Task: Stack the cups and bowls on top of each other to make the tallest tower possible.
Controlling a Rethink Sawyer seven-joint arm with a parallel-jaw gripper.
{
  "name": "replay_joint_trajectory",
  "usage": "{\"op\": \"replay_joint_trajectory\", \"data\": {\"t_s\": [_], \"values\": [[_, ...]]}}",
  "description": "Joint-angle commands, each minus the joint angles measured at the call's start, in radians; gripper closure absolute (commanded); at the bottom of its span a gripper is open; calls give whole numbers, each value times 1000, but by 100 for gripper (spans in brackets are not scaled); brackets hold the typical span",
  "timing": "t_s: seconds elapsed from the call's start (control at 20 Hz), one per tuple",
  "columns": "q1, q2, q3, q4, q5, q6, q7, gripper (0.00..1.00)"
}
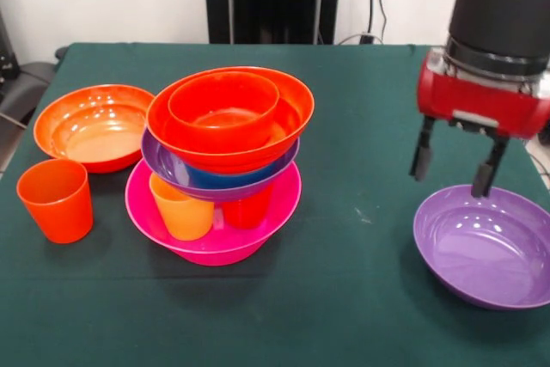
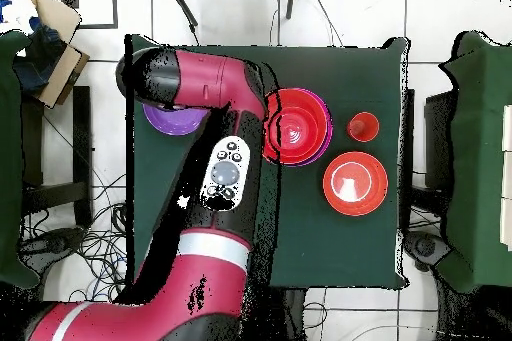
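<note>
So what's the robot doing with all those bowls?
It's building a tower of bowls and cups. The pink bowl is the bottom, with two cups inside it, then a purple bowl, a blue one and two orange bowls on top. Right now the open gripper hangs just above a second purple bowl at the side, holding nothing. An orange bowl and a cup sit apart on the table, not stacked yet.
</note>
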Motion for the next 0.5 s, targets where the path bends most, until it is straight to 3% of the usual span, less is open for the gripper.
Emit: {"op": "replay_joint_trajectory", "data": {"t_s": [0.05, 0.3, 0.5], "values": [[5, 154, 36, -133, -2, 72, 198, 0], [-12, 208, 18, -182, -29, 61, 147, 0], [-7, 255, -4, -213, -22, 33, 176, 0]]}}
